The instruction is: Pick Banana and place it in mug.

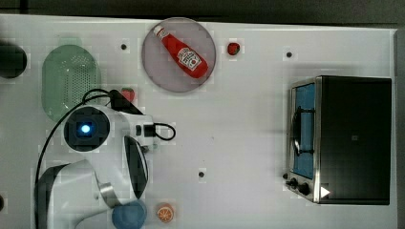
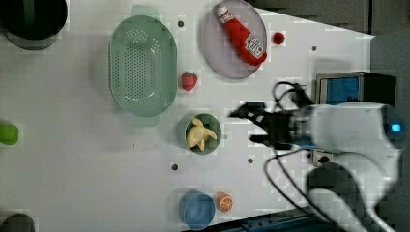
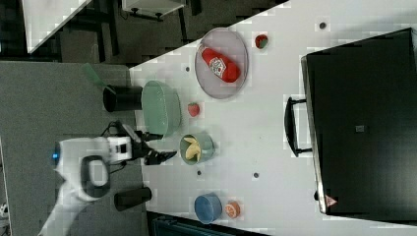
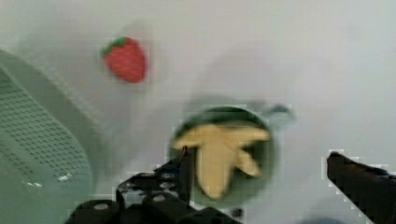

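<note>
Presently, the banana is found lying inside the mug, which stands at the colander's five o'clock in the left view. The gripper is spread and empty beside it. Withdrawal is best made straight, without brushing the rim.

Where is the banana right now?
The banana lies inside the mug, which in the left view stands just below the green colander and the strawberry, above the blue cup.
</note>
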You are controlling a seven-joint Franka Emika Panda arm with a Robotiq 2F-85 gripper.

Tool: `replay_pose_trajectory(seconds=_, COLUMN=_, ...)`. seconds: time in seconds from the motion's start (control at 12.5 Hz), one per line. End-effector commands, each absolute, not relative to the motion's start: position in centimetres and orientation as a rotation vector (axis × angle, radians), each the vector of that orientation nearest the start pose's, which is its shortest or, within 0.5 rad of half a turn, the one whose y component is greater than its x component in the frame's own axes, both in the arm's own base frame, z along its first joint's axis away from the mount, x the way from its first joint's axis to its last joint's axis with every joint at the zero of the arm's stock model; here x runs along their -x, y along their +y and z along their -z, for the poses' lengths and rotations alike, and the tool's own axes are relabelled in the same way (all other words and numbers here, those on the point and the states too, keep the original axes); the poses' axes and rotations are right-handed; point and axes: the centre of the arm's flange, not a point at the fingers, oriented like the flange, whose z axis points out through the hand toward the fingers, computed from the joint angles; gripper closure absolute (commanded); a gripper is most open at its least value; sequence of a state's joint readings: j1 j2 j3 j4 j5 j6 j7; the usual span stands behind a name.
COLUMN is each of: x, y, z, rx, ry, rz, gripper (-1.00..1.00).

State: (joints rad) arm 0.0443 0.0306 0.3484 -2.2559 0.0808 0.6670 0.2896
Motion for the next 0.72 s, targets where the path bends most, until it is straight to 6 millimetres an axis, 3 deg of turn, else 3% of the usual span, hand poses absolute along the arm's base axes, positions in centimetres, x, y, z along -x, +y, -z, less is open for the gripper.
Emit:
replay_pose_trajectory(seconds=0.08, x=-50.6, y=15.9, z=-45.2, rx=2.855, ry=1.117, rz=-0.012, gripper=-1.00)
replay_pose_trajectory(seconds=0.24, x=-51.3, y=10.4, z=-51.6, rx=2.869, ry=1.113, rz=-0.014, gripper=-1.00)
replay_pose_trajectory(seconds=0.4, x=-50.8, y=4.9, z=-56.5, rx=2.942, ry=1.095, rz=-0.019, gripper=-1.00)
replay_pose_trajectory(seconds=0.56, x=-50.1, y=0.4, z=-59.9, rx=2.985, ry=1.120, rz=-0.006, gripper=-1.00)
replay_pose_trajectory(seconds=0.72, x=-49.9, y=-3.0, z=-61.5, rx=2.931, ry=1.204, rz=0.020, gripper=-1.00)
